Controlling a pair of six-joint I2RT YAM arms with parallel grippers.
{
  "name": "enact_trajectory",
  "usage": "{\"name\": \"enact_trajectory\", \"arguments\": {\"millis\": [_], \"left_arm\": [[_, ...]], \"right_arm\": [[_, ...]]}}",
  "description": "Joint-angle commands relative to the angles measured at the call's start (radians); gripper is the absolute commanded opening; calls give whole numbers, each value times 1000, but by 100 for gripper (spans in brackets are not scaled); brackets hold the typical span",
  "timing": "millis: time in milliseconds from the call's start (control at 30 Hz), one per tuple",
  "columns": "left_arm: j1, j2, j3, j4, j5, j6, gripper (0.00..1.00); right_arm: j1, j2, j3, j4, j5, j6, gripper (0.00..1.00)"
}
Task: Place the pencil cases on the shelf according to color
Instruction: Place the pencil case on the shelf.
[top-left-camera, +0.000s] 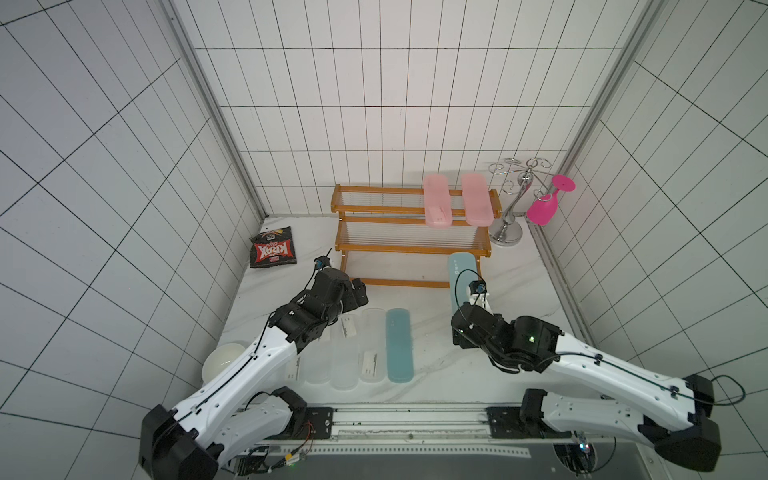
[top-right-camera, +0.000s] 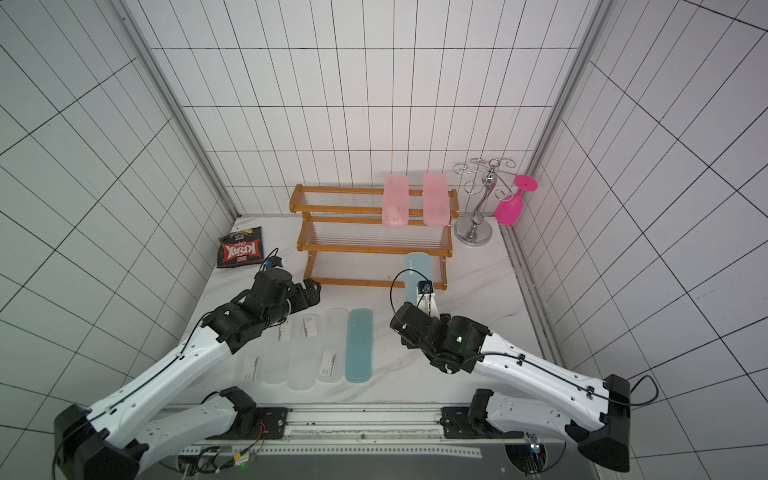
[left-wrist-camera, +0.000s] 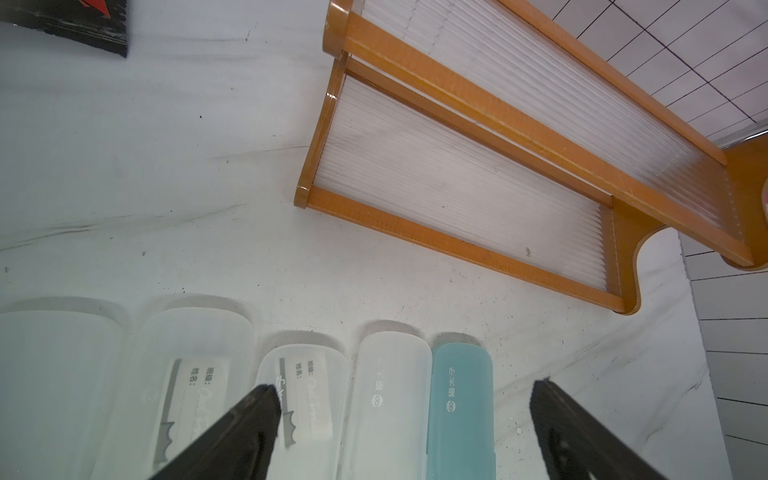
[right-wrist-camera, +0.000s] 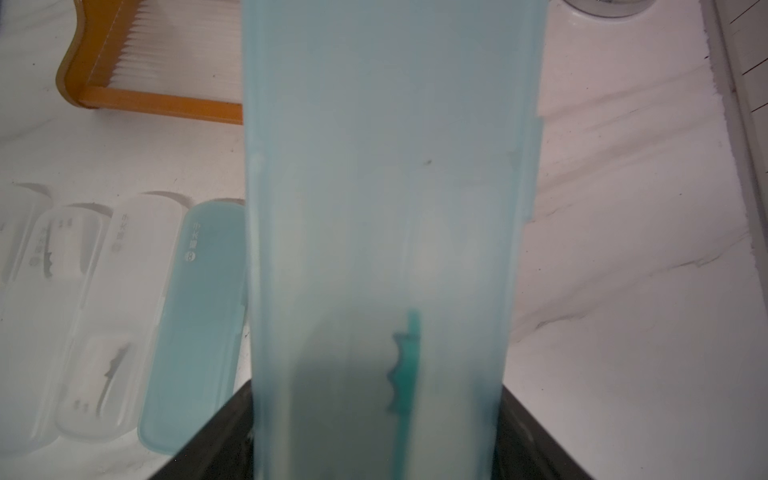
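Right gripper (right-wrist-camera: 374, 440) — jaws are clamped on the long sides of a teal-blue translucent plastic pencil case (right-wrist-camera: 390, 187), which is gripped at its near end. The case is extended straight ahead of the fingers. In a top view its far end is seen over the right end of the lowest tier of the orange-brown wooden stepped shelf (top-left-camera: 411, 249); contact with the tier cannot be told.

Two pink translucent cases (top-left-camera: 437, 205) are laid across the top tier, right side.

Left gripper (left-wrist-camera: 405, 395) — jaws are spread wide, with nothing between them. It is held above the far ends of the frosted clear cases (top-left-camera: 345, 353) and a second teal-blue case (top-left-camera: 400, 345), which lie side by side on the white marbled tabletop (top-left-camera: 519, 291).
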Motion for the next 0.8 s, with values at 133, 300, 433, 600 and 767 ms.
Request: {"name": "enact_trajectory", "arguments": {"millis": [133,300,433,600,767], "left_arm": [[15,9,-11,32,13,37,98],[24,12,-5,37,25,47,98],[29,10,1,40,33,50,98],[38,10,1,40,48,62,98],[66,33,-15,32,44,97,98]], "right_arm": [[-180,86,100,120,-164,-179,56],[-303,198,167,172,-278,-251,55],[-355,286,232,186,-301,-282,54],[-381,348,280,239,-223,-299,53],[-396,384,335,244,-172,-300,56]]}}
